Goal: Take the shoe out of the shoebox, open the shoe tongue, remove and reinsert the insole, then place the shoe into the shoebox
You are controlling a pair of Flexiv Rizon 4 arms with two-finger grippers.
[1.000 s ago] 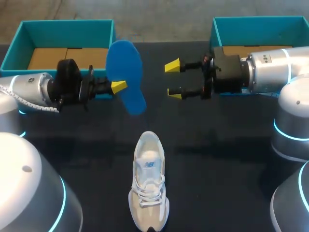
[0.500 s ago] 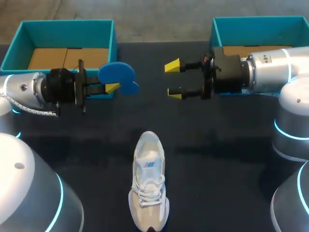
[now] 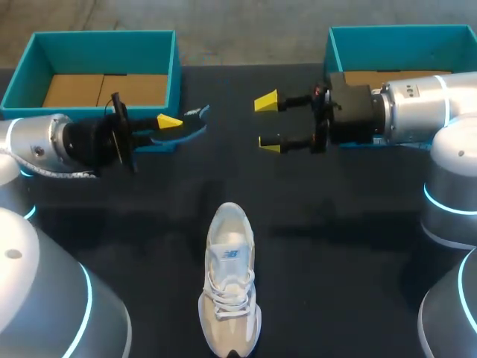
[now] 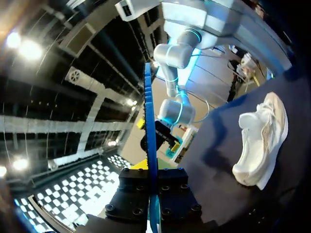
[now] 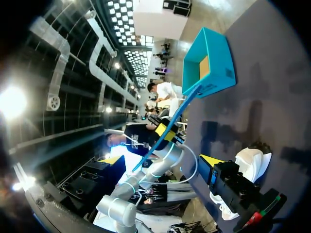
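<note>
Left fingers [image 3: 168, 121] clamp the blue insole [image 3: 195, 123] edge-on; right fingers [image 3: 265, 101] spread, released; shoe [image 3: 229, 280] well apart from both

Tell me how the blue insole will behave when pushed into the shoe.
The insole looks very thin edge-on, so it is probably light and bendy. Held near the middle by the left end effector, it seems to curve slightly, so it may buckle when pushed into the shoe.
</note>
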